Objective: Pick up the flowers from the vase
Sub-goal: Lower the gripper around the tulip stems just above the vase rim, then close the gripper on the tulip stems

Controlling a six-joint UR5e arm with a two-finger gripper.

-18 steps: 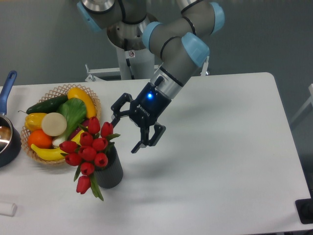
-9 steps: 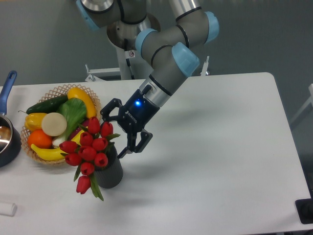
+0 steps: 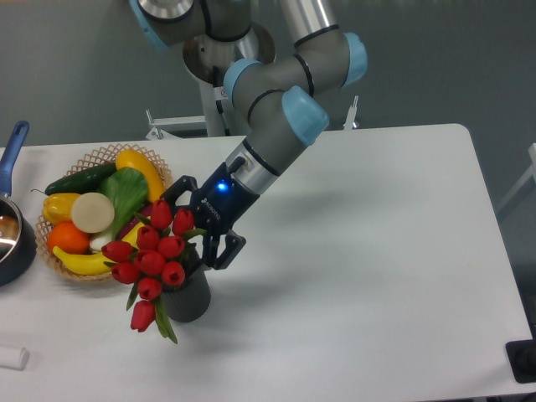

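Observation:
The flowers (image 3: 151, 260), a bunch of red tulip buds with green leaves, stand in the dark grey ribbed vase (image 3: 188, 297) on the white table, leaning left and forward. My gripper (image 3: 194, 226) is open, its dark fingers spread either side of the bunch's upper right part, just above the vase's rim. One finger (image 3: 224, 249) shows to the right of the stems; the other (image 3: 174, 191) is behind the top buds. Whether the fingers touch the flowers I cannot tell.
A wicker basket (image 3: 105, 156) of fruit and vegetables sits right behind and left of the vase. A dark saucepan with a blue handle (image 3: 12, 146) is at the left edge. A small white object (image 3: 12, 358) lies front left.
My gripper has moved left and down from beside the bunch to around its upper right part. It stays open. The flowers and vase have not moved.

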